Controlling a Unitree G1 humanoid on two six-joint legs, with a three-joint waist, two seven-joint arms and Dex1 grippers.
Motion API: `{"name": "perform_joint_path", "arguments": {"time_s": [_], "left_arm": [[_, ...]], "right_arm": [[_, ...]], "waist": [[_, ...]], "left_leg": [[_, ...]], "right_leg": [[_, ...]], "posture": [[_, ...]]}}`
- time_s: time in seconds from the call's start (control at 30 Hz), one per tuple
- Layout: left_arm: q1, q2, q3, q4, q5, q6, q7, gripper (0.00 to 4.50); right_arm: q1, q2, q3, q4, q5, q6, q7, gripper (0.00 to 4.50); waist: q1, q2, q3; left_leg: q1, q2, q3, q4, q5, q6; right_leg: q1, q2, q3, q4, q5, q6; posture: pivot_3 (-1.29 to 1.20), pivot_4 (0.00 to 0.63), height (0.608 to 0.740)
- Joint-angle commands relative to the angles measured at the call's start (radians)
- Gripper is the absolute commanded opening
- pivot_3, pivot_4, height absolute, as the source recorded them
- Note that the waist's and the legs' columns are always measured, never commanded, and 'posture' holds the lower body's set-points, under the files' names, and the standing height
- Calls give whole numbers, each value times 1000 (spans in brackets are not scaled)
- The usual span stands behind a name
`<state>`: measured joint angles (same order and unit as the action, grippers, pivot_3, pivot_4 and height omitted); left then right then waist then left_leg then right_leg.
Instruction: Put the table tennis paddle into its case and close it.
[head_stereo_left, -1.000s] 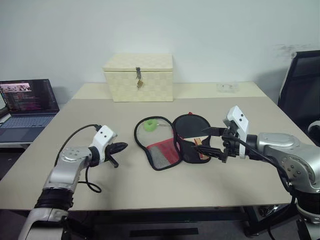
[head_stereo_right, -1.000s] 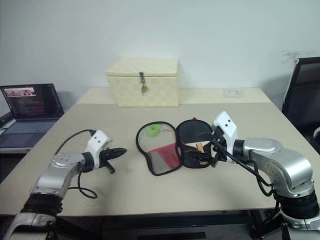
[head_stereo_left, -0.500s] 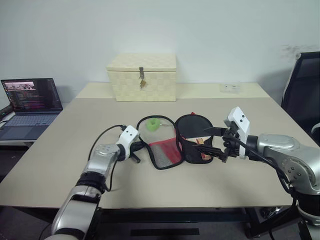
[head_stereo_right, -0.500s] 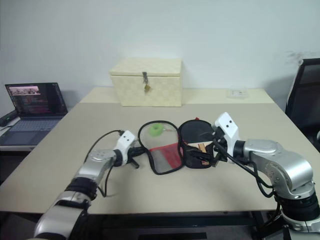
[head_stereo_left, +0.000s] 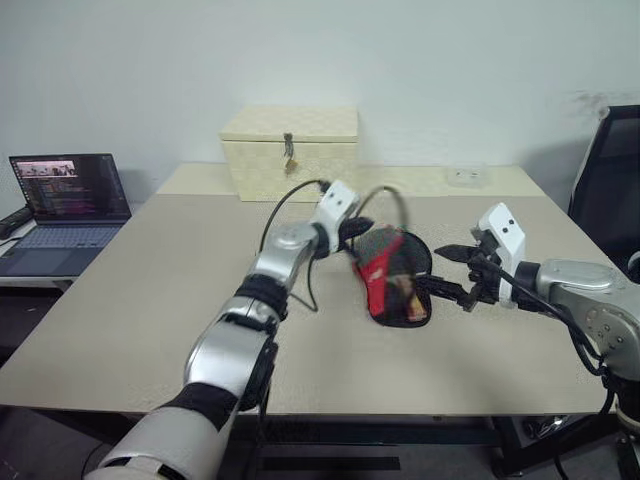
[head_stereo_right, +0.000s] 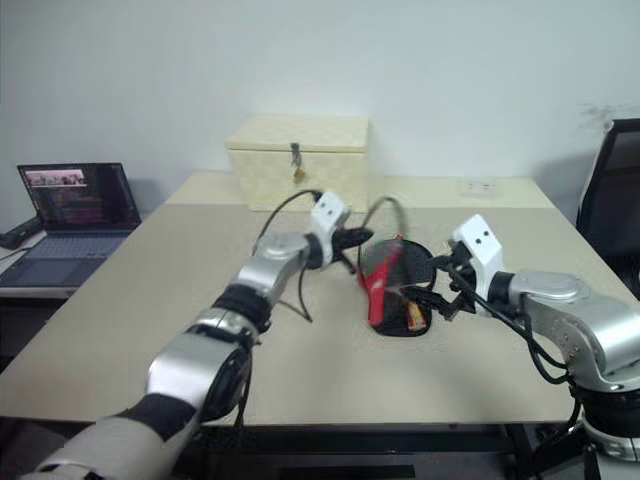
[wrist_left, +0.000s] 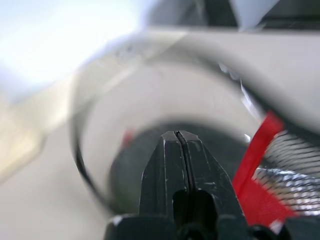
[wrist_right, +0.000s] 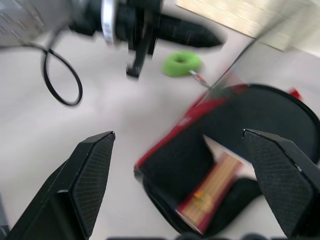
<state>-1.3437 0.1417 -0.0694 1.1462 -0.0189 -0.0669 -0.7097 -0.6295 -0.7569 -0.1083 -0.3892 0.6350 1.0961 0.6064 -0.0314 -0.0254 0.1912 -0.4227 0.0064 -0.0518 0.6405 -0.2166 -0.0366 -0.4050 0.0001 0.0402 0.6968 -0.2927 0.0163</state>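
1. The left arm has swung from the left side of the table (head_stereo_left: 120, 300) across to the middle. The left gripper (head_stereo_left: 356, 230) now sits at the raised edge of the case (head_stereo_left: 392, 272). Its fingers are pressed fully together, and the left wrist view shows nothing between them, so it seems to be pushing the flap rather than pinching it.
2. The case's open flap, which lay flat a second ago, now stands on edge with its red panel facing out. It is blurred in mid-swing toward the half that holds the paddle. Judging from this, the folding-shut step is under way and the zipper is yet to be done.
3. The right gripper (head_stereo_left: 452, 272) has drawn back a little toward the right. Its fingers are spread as wide as they go and hold nothing, just beside the handle end of the case.
4. The table tennis paddle (wrist_right: 212, 187) has stayed put inside the lower half of the case, its striped handle pointing toward the right gripper.
5. The green ring tag (wrist_right: 182, 63) trails beyond the lifted flap.
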Motion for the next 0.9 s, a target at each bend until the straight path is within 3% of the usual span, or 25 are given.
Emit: {"name": "perform_joint_path", "arguments": {"time_s": [0.03, 0.33, 0.6, 0.7, 0.9], "left_arm": [[-44, -15, 19, 57, 12, -41, 23, 15], [50, 66, 47, -19, -24, -67, -95, 15], [485, 339, 101, -668, -262, 270, -484, 15], [603, 423, 129, -849, -320, 384, -492, 15], [735, 488, 182, -1069, -393, 520, -430, 15]], "right_arm": [[-21, -26, -60, 2, -12, 12, -35, 4500], [-12, 26, -51, 84, -43, 9, -98, 4500], [-173, 174, 35, 546, -204, -172, -139, 4500], [-219, 215, 61, 691, -246, -239, -114, 4500], [-292, 279, 95, 904, -317, -353, -77, 4500]], "waist": [[-5, 0, 0], [-20, 0, 0], [-37, 2, 0], [-27, 2, 0], [-9, 2, 0]], "left_leg": [[1, 0, 1, 0, 0, 0], [3, 2, 2, 0, 0, 0], [5, 7, 2, -1, 0, -1], [4, 7, 2, 0, 0, 0], [4, 5, 1, 2, 0, 0]], "right_leg": [[0, 0, 1, 0, 0, 0], [0, 5, 3, 2, 0, -1], [-1, 4, 5, 3, 0, -2], [-1, 3, 4, 3, 0, -2], [1, 1, 2, 3, 0, -1]], "posture": [[0, 150, 740], [0, 150, 740], [0, 150, 740], [0, 150, 740], [0, 150, 740]]}}
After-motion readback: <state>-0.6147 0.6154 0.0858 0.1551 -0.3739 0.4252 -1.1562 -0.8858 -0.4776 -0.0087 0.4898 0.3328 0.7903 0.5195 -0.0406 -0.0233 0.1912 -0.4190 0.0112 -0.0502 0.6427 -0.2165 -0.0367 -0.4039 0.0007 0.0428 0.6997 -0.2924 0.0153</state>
